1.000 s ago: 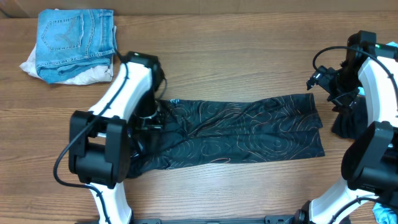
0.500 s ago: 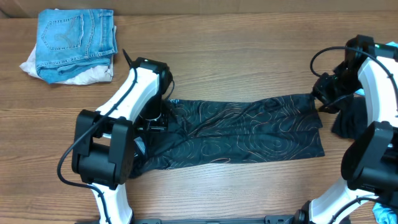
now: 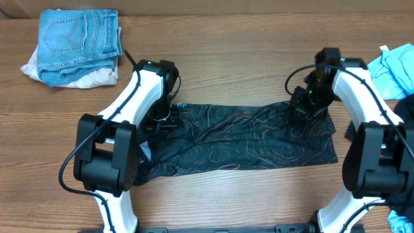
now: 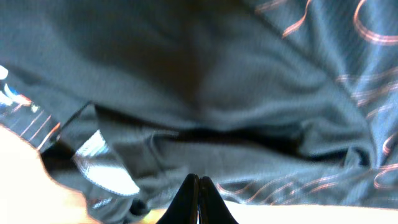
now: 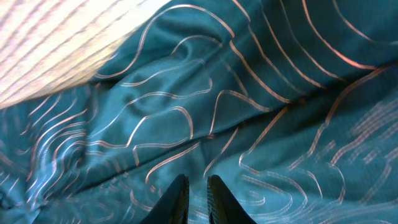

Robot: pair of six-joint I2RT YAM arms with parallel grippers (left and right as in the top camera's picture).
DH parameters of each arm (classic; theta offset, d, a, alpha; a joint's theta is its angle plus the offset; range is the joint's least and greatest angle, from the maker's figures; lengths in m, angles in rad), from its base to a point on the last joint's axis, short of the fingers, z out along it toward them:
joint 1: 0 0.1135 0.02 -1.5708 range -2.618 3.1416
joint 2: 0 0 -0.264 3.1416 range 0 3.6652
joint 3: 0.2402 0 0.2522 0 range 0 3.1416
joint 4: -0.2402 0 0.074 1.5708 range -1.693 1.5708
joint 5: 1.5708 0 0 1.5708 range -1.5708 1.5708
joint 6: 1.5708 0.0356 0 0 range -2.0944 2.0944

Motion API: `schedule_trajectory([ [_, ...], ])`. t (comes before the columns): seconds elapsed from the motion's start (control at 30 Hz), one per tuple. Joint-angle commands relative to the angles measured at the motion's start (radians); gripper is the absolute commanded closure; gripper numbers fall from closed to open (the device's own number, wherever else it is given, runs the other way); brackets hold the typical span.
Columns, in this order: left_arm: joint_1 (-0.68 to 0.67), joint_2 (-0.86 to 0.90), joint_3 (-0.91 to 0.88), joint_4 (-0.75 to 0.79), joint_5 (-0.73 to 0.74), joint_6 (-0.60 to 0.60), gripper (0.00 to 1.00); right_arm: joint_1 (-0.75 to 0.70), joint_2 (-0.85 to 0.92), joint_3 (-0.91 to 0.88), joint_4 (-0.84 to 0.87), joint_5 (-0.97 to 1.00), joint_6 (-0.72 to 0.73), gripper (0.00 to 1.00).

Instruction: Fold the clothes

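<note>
Since a second ago: the right arm has swung in from the table's edge. The right gripper is over the jersey, in from its far right corner, fingers a slit apart; grip cannot be told. The left gripper, pressed together, is at the far left corner. The jersey lies flat mid-table.

Advice: confirm both pinches, lift level, keep the edge taut.

Count: one jersey, one jeans, one teal cloth, one dark piece.

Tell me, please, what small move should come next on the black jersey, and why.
Probably open the right end effector over the jersey: its fingers show a narrow gap over the fabric, while the left end effector is shut at the far left edge. Both need hold before lifting.
</note>
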Motion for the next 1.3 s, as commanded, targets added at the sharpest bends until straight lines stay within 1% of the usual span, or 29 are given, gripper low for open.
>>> schedule_trajectory([
  [0.0,0.000,0.004,-0.048,0.025,0.016,-0.029,0.96,-0.008,-0.029,-0.052,0.047,0.000,0.043,0.87],
  [0.23,0.000,0.004,-0.164,0.153,0.015,-0.052,0.96,-0.008,-0.028,-0.139,0.183,0.024,0.043,0.87],
  [0.5,0.003,0.004,-0.222,0.199,0.014,-0.059,0.93,-0.012,-0.016,-0.175,0.256,0.132,0.063,0.83],
  [0.6,0.008,0.004,-0.234,0.203,0.010,-0.058,0.93,-0.023,0.000,-0.175,0.238,0.172,0.105,0.83],
  [0.73,0.032,0.004,-0.254,0.203,0.002,-0.058,0.94,-0.048,0.019,-0.175,0.186,0.177,0.107,0.84],
  [0.83,0.060,0.004,-0.267,0.200,-0.007,-0.057,0.94,-0.076,0.019,-0.172,0.144,0.198,0.134,0.86],
  [1.13,0.175,0.004,-0.267,0.180,-0.015,-0.020,0.95,-0.212,0.019,-0.148,0.042,0.257,0.142,0.86],
  [1.23,0.196,0.004,-0.267,0.179,-0.014,-0.014,0.96,-0.253,0.019,-0.142,0.038,0.229,0.155,0.94],
  [1.27,0.198,0.004,-0.267,0.175,-0.015,0.002,0.96,-0.268,0.019,-0.129,0.028,0.182,0.146,0.96],
])
